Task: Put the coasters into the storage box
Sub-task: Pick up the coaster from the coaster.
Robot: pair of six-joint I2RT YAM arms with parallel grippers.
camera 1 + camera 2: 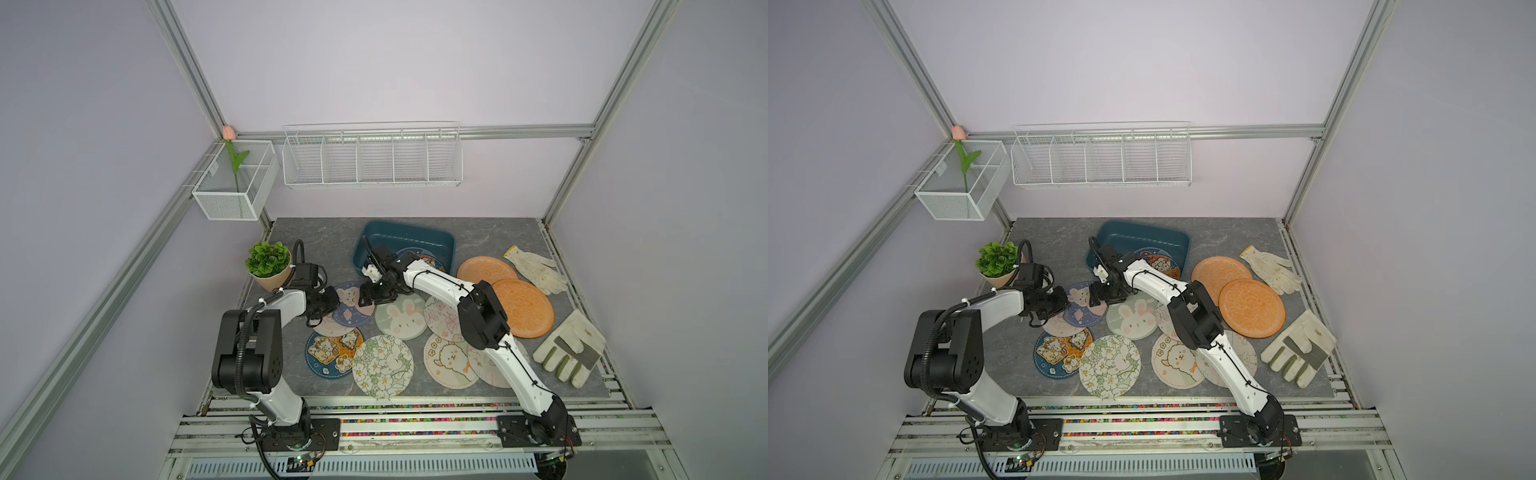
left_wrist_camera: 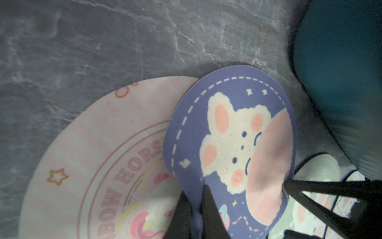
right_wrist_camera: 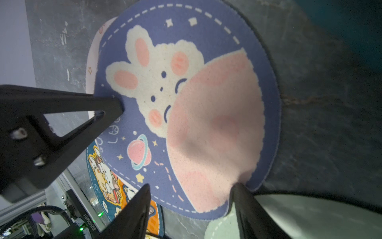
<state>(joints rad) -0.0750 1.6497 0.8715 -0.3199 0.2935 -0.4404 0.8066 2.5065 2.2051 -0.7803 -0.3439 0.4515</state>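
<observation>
The tabletop (image 1: 316, 237) carries the box (image 1: 399, 239) at upper centre in both top views, with one coaster already in it. The other coasters (image 1: 382, 365) lie spread below it, overlapping, and two orange ones are at the right.

We judge the step in hand to be lifting the purple coaster (image 1: 349, 309). It lies just below the box's lower left corner, partly on a pink one (image 2: 93, 155). The left pincer (image 2: 195, 198) is clamped tight on its rim, and the disc looks bent there.

To do this well, we would raise it slowly and keep the pinch deep so the limp disc cannot slip. We would also check that the pink one does not drag along, and clear the box wall before letting go. The right pincer (image 3: 192, 192) stands wide apart and holds nothing, with its tips at the opposite rim, where it could steady that edge.

The left arm (image 1: 286, 301) reaches in low from centre left. The right arm (image 1: 432, 282) stretches diagonally from lower right, and the two wrists nearly meet.
</observation>
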